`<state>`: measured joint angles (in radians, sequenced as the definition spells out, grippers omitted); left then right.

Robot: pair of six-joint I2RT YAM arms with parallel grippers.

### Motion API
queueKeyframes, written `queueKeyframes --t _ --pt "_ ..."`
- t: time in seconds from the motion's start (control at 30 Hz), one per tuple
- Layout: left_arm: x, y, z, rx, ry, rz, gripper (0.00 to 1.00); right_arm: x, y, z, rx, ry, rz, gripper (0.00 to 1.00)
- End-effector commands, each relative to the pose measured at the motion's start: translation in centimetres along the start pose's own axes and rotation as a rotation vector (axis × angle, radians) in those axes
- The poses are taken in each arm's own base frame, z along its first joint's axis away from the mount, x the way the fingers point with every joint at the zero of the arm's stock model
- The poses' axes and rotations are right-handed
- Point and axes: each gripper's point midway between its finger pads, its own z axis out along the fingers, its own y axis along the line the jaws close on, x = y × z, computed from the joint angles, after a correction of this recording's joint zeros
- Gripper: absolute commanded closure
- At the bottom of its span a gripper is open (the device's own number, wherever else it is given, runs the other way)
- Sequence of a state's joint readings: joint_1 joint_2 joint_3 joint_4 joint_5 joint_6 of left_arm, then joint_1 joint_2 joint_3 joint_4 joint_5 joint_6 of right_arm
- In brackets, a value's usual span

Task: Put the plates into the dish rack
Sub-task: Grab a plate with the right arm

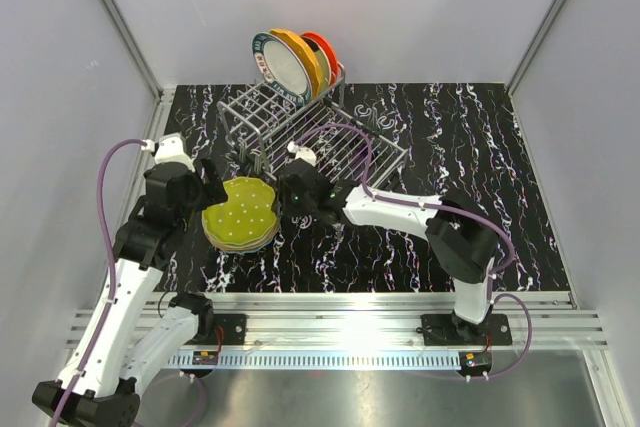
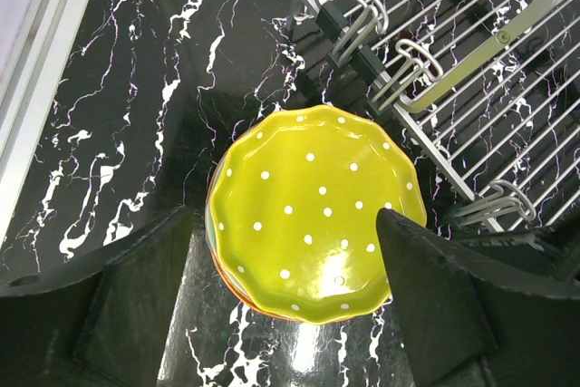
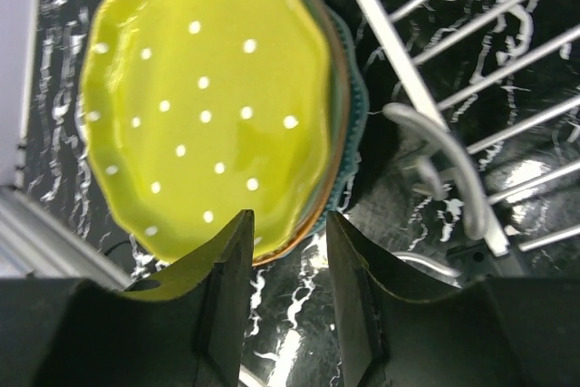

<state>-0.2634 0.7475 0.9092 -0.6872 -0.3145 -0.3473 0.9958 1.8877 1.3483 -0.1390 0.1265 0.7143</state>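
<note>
Black marbled table [image 1: 400, 257]: dotted plate [image 3: 204, 97] lies just before right pincer [image 3: 288, 224]

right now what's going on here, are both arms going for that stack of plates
Both arms are at a stack of plates on the table, a dotted yellow-green plate on top. The left arm holds its jaws open wide above it; the right arm has its jaws open at the stack's edge, gripping nothing yet. Four plates already stand upright in the dish rack.
</note>
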Motion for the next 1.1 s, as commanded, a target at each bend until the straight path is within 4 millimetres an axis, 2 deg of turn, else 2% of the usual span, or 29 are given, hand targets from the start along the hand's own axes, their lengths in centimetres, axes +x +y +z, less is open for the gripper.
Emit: queueKeyframes --t 0.0,0.17,0.43,0.53,0.67,0.87,1.07 --pt "-1.1 -0.2 -0.1 0.01 -0.046 -0.02 0.11 -0.5 -0.3 0.1 0.079 -0.023 0.018 0.55" --pt "-1.1 -0.2 -0.2 0.01 -0.046 -0.022 0.04 -0.3 -0.1 1.0 0.074 -0.016 0.024 0.55" --pt "-1.1 -0.2 -0.2 0.015 -0.046 -0.022 0.01 0.3 0.2 3.2 0.07 0.006 0.028 0.55" --pt "-1.0 -0.3 -0.2 0.015 -0.043 -0.023 0.01 0.3 0.2 3.6 0.074 0.01 0.027 0.59" --pt "-1.0 -0.3 -0.2 0.018 -0.042 -0.023 0.01 0.1 0.2 3.7 0.078 0.004 0.022 0.68" --pt "-0.9 -0.4 -0.2 0.025 -0.038 -0.022 0.01 0.1 0.1 3.8 0.087 0.004 0.019 0.76" --pt "-0.9 -0.4 -0.1 0.023 -0.037 -0.023 0.01 -1.4 1.1 2.6 0.069 -0.029 0.02 0.96"
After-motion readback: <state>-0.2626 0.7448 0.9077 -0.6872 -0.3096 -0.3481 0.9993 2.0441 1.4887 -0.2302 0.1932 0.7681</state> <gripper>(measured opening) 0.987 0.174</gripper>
